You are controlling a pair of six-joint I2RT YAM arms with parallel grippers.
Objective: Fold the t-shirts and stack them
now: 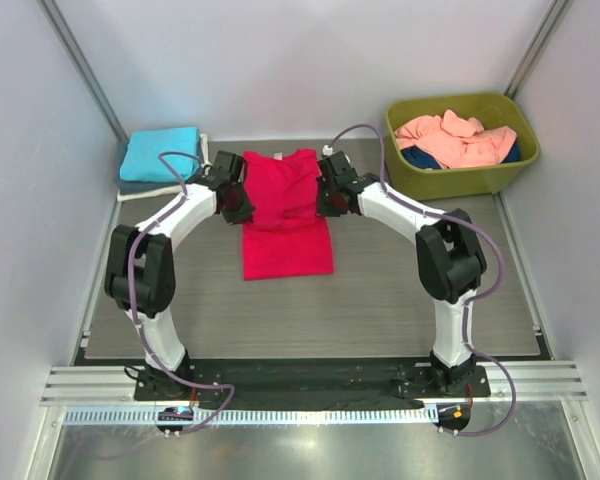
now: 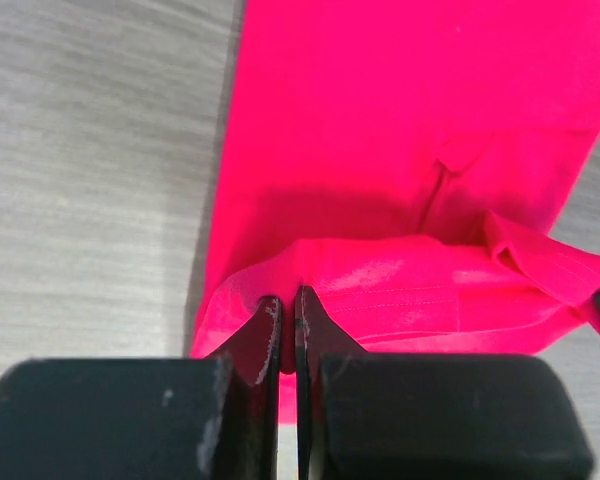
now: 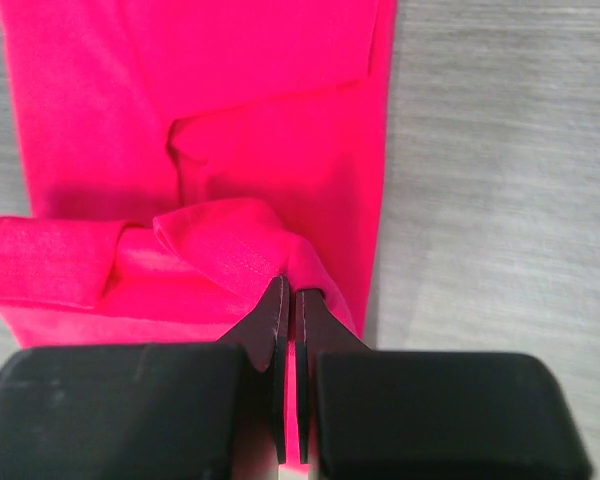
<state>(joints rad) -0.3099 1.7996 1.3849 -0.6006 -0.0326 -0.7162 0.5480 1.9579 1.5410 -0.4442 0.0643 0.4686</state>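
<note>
Ctr of bench (image 1: 400, 310): the crimson-pink t-shirt (image 1: 285, 245), part-folded. L pincer (image 1: 240, 208) is clamped on its 9 o'clock edge and R pincer (image 1: 327, 200) on its 3 o'clock edge. In both wrist views the jaws are pinched tight on a raised fold of cloth, w/ the rest lying flat beyond. The folded stack (image 1: 160, 155), turquoise on top, sits at 10 o'clock. The olive tub (image 1: 460, 178) at 1 o'clock holds a salmon-pink shirt (image 1: 455, 138) and a dark blue shirt (image 1: 415, 157).

Step in hand, prob.: lay the held fold over the flat half. To do it well:
- Move both pincers level and in step, so cloth btwn them is taut w/ no sag mid-span.
- Line up side edges w/ the layer below before letting go.
- Lower till cloth rests, then release both together.
- The bunched corner by R pincer looks likely to crease, so ease it flat.
</note>
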